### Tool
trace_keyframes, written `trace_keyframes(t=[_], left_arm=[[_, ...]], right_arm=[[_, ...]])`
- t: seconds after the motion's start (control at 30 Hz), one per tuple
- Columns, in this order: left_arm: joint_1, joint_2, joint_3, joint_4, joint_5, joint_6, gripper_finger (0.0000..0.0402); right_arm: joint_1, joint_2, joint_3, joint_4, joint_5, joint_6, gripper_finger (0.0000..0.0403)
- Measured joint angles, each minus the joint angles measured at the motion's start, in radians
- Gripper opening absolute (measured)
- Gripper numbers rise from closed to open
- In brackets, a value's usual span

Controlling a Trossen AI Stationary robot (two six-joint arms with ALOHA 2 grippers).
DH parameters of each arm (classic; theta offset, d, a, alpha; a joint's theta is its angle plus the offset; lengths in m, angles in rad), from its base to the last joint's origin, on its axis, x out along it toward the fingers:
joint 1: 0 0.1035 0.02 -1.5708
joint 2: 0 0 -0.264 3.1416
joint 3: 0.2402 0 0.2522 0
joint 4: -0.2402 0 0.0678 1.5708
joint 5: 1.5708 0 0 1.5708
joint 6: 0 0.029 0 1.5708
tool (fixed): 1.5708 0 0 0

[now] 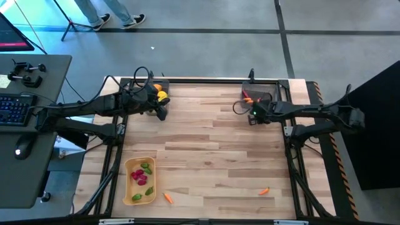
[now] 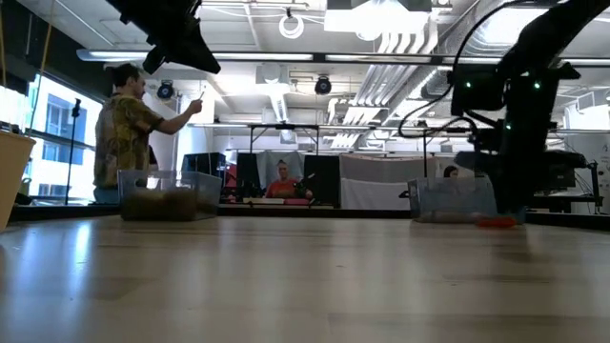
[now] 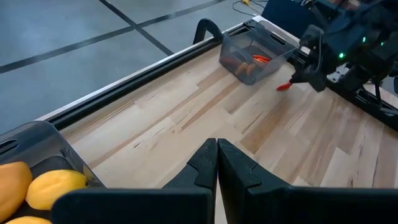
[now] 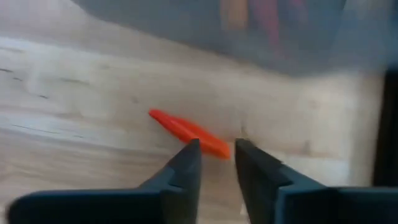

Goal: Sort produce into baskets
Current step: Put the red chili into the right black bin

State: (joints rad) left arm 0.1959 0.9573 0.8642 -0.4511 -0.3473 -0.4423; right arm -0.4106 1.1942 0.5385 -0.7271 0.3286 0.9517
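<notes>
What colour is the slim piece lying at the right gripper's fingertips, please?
Red-orange piece; the right wrist view shows it best.

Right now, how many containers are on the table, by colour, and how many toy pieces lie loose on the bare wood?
Grey bins: 2, the left one and the right one
Tan tray: 1
Loose orange-red pieces: 3, two near the front edge and one beside the right bin
Total: 6

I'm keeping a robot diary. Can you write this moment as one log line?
right gripper: narrowly open over red chilli beside grey bin | left gripper: shut, waiting
</notes>
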Motion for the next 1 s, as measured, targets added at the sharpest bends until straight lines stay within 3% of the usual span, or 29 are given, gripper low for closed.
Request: trace_keyframes(t=[0.17,0.3,0.43,0.57,0.7,1.0], left_arm=[[0.000,0.000,0.000,0.000,0.000,0.000,0.0000],[0.000,0.000,0.000,0.000,0.000,0.000,0.0000],[0.000,0.000,0.000,0.000,0.014,0.000,0.0000],[0.000,0.000,0.000,0.000,0.016,0.000,0.0000],[0.000,0.000,0.000,0.000,0.016,0.000,0.0000],[0.000,0.000,0.000,0.000,0.027,-0.001,0.0000]], right_arm=[[0.059,-0.001,-0.101,0.135,0.015,0.143,0.0010],[0.105,0.000,-0.100,0.143,0.087,0.219,0.0009],[0.129,0.000,-0.064,0.137,0.079,0.195,0.0004],[0.132,-0.006,-0.005,0.038,0.126,0.198,0.0001],[0.090,-0.005,0.010,-0.075,0.168,0.240,0.0001],[-0.038,-0.005,-0.054,-0.054,0.225,0.271,0.0001]])
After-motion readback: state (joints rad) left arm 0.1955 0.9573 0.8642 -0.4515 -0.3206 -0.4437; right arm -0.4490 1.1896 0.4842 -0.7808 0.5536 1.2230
